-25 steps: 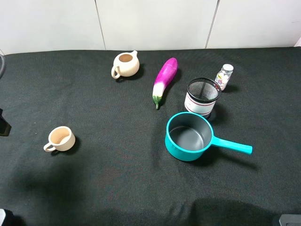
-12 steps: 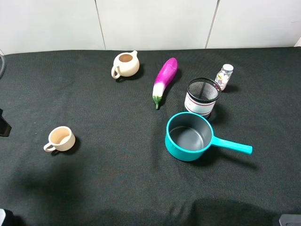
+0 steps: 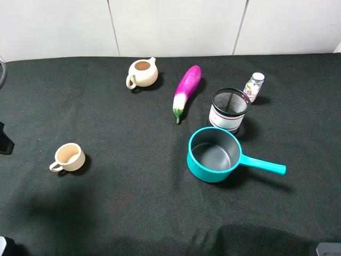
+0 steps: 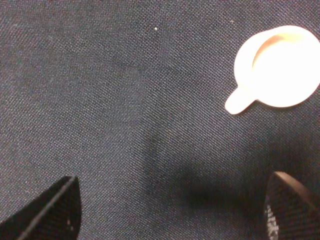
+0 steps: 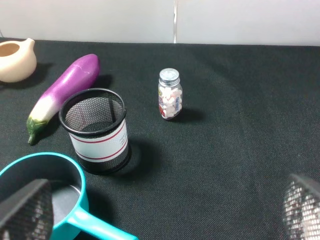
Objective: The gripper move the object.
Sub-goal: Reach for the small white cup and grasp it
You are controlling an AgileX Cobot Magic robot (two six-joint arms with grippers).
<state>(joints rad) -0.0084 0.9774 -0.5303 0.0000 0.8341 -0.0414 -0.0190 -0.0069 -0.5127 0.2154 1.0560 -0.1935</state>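
The small cream cup (image 3: 68, 157) with a loop handle stands upright on the black cloth at the left. In the left wrist view the cup (image 4: 277, 66) lies ahead of my left gripper (image 4: 172, 212) and off to one side. The two dark fingertips (image 4: 55, 210) stand wide apart over bare cloth and hold nothing. My right gripper (image 5: 165, 217) is open and empty too, with its mesh-textured fingertips (image 5: 25, 210) at the frame's corners. It is far from the cup, facing the teal pan. In the exterior view only a dark bit of the left arm (image 3: 4, 141) shows at the left edge.
A larger beige spouted pitcher (image 3: 143, 73) stands at the back. A purple eggplant (image 3: 186, 90), a black mesh holder (image 3: 230, 109), a small pill bottle (image 3: 254, 86) and a teal saucepan (image 3: 214, 154) with its handle pointing right fill the centre right.
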